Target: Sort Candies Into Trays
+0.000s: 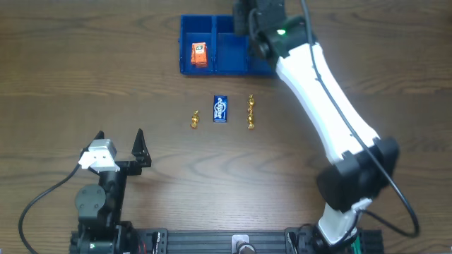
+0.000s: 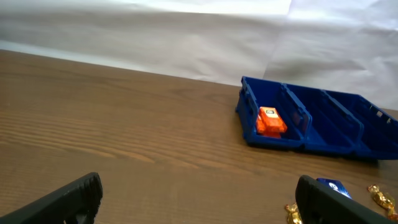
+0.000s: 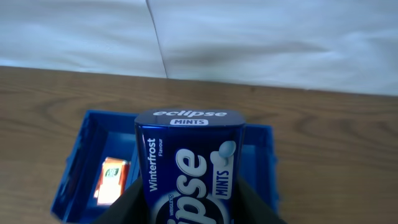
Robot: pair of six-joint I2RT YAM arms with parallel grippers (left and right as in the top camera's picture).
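A blue tray point(image 1: 233, 69) with three compartments stands at the table's far centre, with an orange candy point(image 1: 200, 55) in its left one. My right gripper point(image 3: 189, 202) is shut on a dark blue mint tin point(image 3: 186, 155), held upright above the tray point(image 3: 73, 180), to the right of the orange candy point(image 3: 112, 180). Another blue mint tin point(image 1: 220, 109) lies on the table with gold-wrapped candies point(image 1: 195, 118) point(image 1: 251, 113) on either side. My left gripper point(image 1: 120, 141) stands open near the front left, nothing between its fingers point(image 2: 68, 199).
The right arm point(image 1: 325, 106) stretches diagonally across the right half of the table. The left wrist view shows the tray point(image 2: 323, 134), the loose tin point(image 2: 333, 186) and gold candies point(image 2: 380, 198) ahead. A white wall rises behind the table.
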